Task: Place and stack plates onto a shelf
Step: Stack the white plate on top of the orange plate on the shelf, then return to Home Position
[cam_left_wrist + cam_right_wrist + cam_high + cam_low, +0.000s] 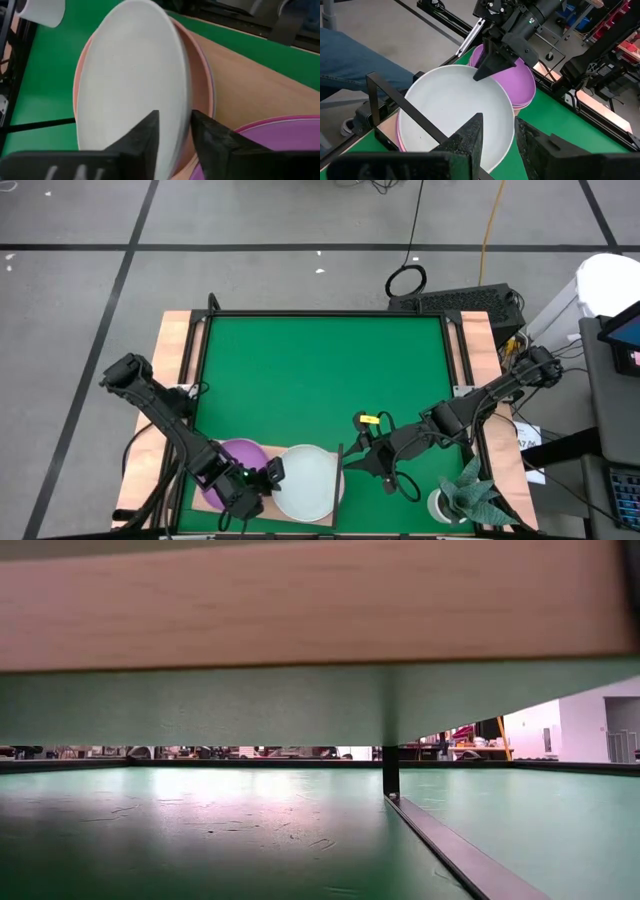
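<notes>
- Right up against the left wrist camera, the left gripper point(174, 131) has its two dark fingers point(145, 134) parted around the rim of the white plate point(132, 80), which tips up off the pile beneath it.
- Under it sits a salmon pink plate point(200, 65), and a purple plate point(285, 135) lies just beside, all on the shelf point(250, 85) at the near edge of the table.
- My read on handling: thin, stiff plastic, light, probably slick. The rim is the only real hold, and a one-edge pinch lets the plate swing.
- From above, the left gripper point(262, 480) sits between the purple plate point(238, 456) and the white plate point(305, 482).
- The right gripper point(350, 460) waits just beside the shelf's right end, fingers point(465, 137) narrowly parted, holding nothing.
- The right wrist view shows the dark upright edge piece point(395, 100) crossing in front of the white plate point(455, 110).
- The low view gives only the shelf's underside point(300, 600) and the green mat point(200, 830). No plates there.
</notes>
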